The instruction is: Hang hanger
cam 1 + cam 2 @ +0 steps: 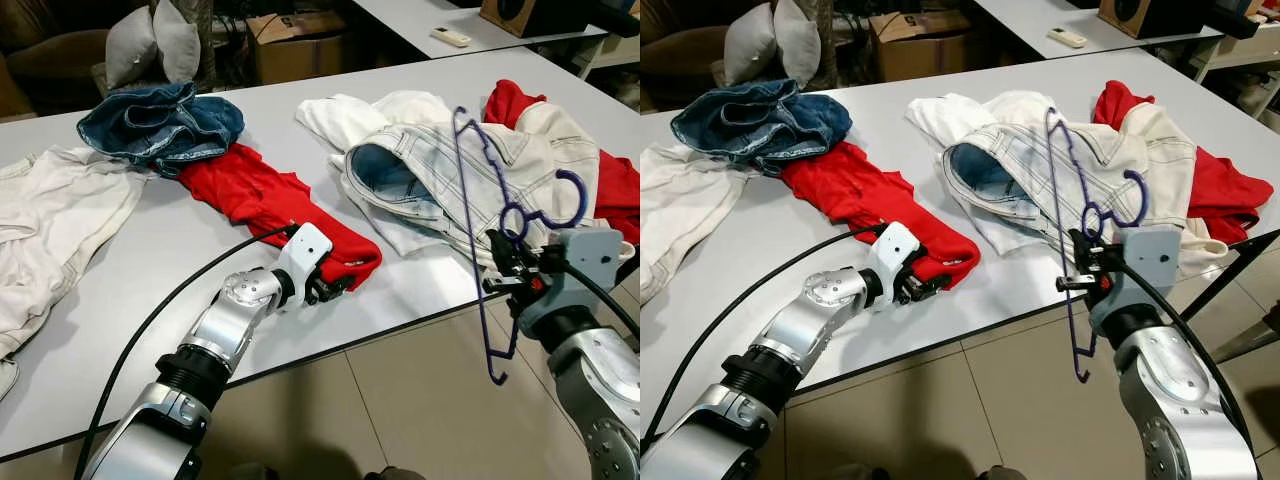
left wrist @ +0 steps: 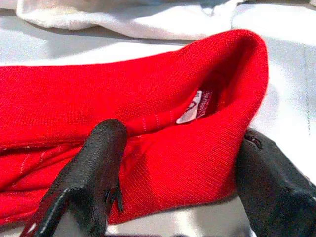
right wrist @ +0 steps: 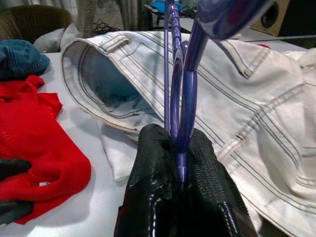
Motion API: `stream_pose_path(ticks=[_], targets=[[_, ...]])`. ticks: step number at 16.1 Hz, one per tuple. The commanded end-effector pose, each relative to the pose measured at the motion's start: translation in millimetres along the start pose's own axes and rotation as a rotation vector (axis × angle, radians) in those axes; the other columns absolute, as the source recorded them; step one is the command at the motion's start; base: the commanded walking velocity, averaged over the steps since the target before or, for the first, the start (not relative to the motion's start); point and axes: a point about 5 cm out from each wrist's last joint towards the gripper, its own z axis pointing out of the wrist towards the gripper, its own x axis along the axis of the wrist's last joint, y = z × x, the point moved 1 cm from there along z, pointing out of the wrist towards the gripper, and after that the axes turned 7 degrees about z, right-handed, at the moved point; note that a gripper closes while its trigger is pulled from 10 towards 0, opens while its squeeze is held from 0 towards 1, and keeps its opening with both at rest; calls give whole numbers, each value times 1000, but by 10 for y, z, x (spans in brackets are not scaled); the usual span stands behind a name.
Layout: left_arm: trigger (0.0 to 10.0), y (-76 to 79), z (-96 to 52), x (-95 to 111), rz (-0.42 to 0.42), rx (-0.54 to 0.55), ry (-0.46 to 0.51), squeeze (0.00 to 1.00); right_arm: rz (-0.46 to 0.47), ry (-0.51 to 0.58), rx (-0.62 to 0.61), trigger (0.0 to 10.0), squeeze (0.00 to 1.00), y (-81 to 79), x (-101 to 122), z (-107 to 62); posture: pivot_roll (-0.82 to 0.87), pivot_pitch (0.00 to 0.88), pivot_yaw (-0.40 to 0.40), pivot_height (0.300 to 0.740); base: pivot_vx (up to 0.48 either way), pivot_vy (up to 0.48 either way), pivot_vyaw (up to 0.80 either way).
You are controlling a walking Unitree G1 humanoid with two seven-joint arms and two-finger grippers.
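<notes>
From the head camera I see my left gripper (image 1: pixel 335 287) stretched forward over the grey table (image 1: pixel 180 240), forearm low, its fingers set around the near collar end of the red shirt (image 1: pixel 262 200). My right gripper (image 1: pixel 507 262) is raised at the table's near edge, wrist turned inward, holding the purple hanger (image 1: pixel 470 200) upright beside the pale denim jacket (image 1: pixel 440 165); the hanger's lower end hangs below the table edge. Blue jeans (image 1: pixel 160 122) lie beyond the red shirt.

On my left wrist camera, the two black fingers (image 2: pixel 94 168) stand apart on either side of the red collar (image 2: pixel 197 123), a label showing inside it.

On my right wrist camera, the fingers (image 3: pixel 153 197) are clamped tight on the hanger's (image 3: pixel 183 98) purple wire, with the denim jacket (image 3: pixel 247 108) behind.
</notes>
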Motion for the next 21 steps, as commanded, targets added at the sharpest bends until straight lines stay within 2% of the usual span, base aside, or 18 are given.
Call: stream_pose_path(ticks=[1,11,15,21], targets=[[0,67,-2,-145,-34,-37,-55,0,-6,-4,13,10000,0,-23,20,14,-69,88,0,740,0,0,0],[0,155,-31,-101,-122,-127,6,0,-1,-15,26,10000,0,-52,-25,27,-59,92,-1,740,0,0,0],[0,114,-78,-67,-113,-111,27,0,0,-8,25,10000,0,-63,-12,37,-61,106,-1,740,0,0,0],[0,52,-193,146,-69,-97,86,0,1,2,12,10000,0,-33,29,8,-78,142,-18,740,0,0,0]])
